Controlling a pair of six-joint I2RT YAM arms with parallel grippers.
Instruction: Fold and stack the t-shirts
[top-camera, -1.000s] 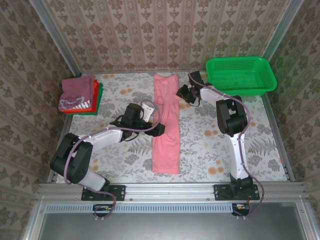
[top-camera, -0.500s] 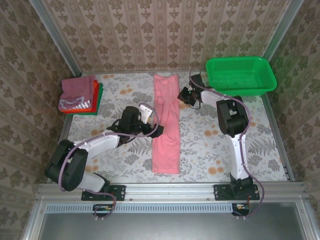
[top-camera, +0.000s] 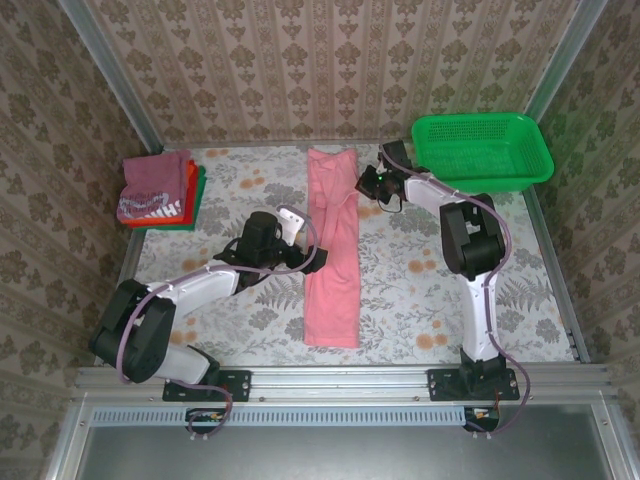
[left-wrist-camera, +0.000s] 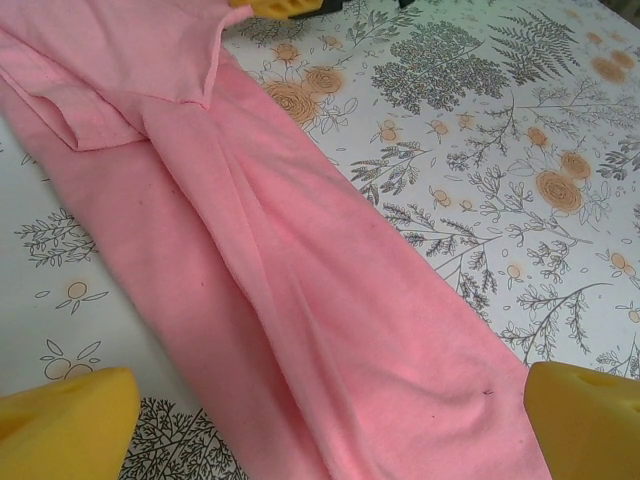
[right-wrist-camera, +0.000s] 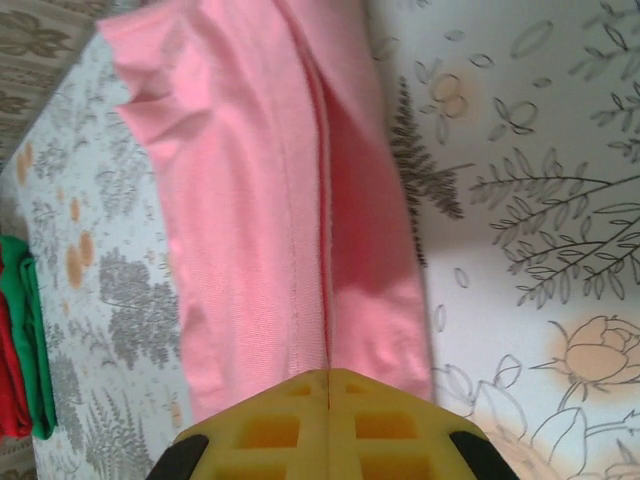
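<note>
The salmon-pink t-shirt (top-camera: 332, 250) lies folded into a long narrow strip running from the far edge toward me. My left gripper (top-camera: 317, 258) is at the strip's left edge near its middle. It is open, and its yellow fingertips (left-wrist-camera: 70, 418) stand wide apart over the pink cloth (left-wrist-camera: 300, 270). My right gripper (top-camera: 363, 184) is at the strip's right edge near the far end. Its yellow pads (right-wrist-camera: 290, 420) are pressed together, and a raised ridge of the shirt (right-wrist-camera: 260, 200) runs into them. The folded maroon, red-orange and green shirts (top-camera: 158, 190) are stacked at the far left.
The green mesh basket (top-camera: 482, 150) stands at the far right corner, just behind the right arm. Floral tablecloth (top-camera: 420, 290) shows bare on both sides of the strip. Patterned walls close the table on three sides.
The left arm's elbow has dropped toward the near edge and its gripper risen slightly. The right gripper has barely shifted at the shirt's far right edge.
</note>
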